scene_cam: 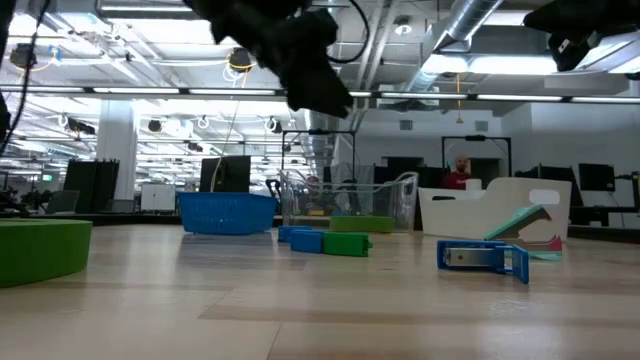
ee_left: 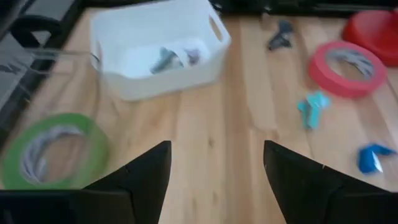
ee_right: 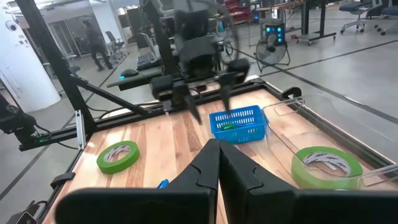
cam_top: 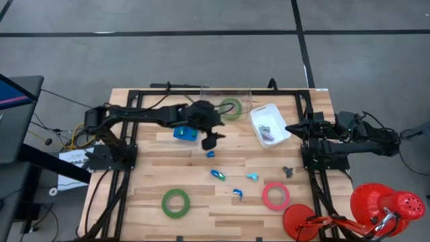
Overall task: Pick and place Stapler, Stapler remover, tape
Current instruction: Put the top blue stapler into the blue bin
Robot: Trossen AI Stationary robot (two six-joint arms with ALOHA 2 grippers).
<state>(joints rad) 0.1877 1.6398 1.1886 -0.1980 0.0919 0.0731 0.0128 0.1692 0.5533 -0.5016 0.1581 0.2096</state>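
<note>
Above the worktop (cam_top: 148, 181), beside the blue basket (cam_top: 185, 132), the left claw (cam_top: 209, 141) hangs released and empty; the right claw (cam_top: 290, 128) waits clenched beside the white bin (cam_top: 256, 115).

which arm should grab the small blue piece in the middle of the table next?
Left, probably. The left tool hangs open just above the blue piece, nothing in its fingers. The right tool is shut, parked by the white bin, farther away.
</note>
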